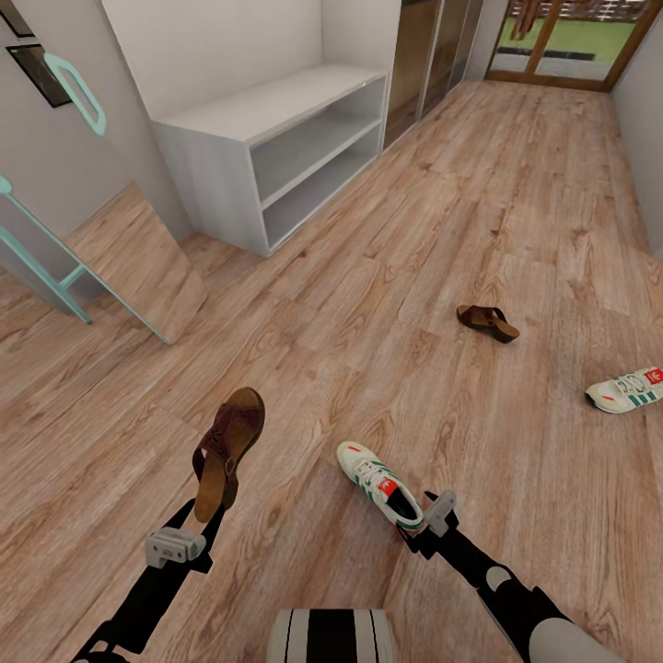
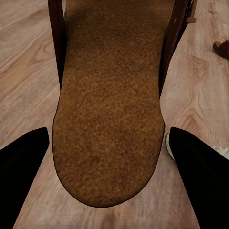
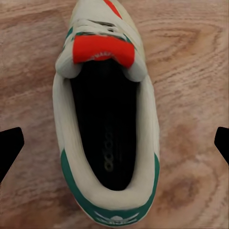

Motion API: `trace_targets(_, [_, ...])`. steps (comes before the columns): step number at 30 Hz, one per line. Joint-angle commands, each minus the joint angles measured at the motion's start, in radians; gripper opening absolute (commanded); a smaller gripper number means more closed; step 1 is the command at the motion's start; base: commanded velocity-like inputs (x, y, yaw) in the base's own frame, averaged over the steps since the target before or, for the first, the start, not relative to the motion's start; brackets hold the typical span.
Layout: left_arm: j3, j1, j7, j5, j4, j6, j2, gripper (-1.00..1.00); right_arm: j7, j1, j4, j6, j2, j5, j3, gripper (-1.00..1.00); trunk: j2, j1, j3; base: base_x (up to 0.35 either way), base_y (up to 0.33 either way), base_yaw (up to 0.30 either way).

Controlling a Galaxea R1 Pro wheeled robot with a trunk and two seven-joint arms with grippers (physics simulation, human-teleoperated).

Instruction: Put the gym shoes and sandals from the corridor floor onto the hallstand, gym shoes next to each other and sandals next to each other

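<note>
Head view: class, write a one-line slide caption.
The left arm lifts a sandal, the right gripper is open over a sneaker on the floor, facing the grey rack.

In the head view, the left gripper (image 1: 204, 527) holds one brown sandal (image 1: 228, 451) by its heel end, and the right gripper (image 1: 425, 525) is open around the heel of a white gym shoe (image 1: 379, 483). On the wood-plank corridor floor (image 1: 368, 304), a second sandal (image 1: 487, 321) lies farther off, with another gym shoe (image 1: 627, 389) near the floor's right edge. The light-grey hallstand (image 1: 276, 147) stands along the floor's left edge.
</note>
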Motion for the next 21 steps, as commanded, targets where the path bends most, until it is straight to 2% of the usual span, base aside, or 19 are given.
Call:
trace_targets(1, [0.0, -0.001, -0.001, 0.0, 0.003, -0.001, 0.0, -1.0, 0.0, 0.0, 0.0, -0.008, 0.0, 0.0, 0.0, 1.0, 0.0, 0.0, 0.0, 0.0, 0.0, 0.0])
trace_targets(21, [0.0, -0.004, -0.001, -0.001, 0.016, -0.006, 0.0, -1.0, 0.002, 0.0, 0.001, -0.037, 0.001, -0.001, 0.0, 1.0, 0.0, 0.0, 0.0, 0.0, 0.0, 0.0])
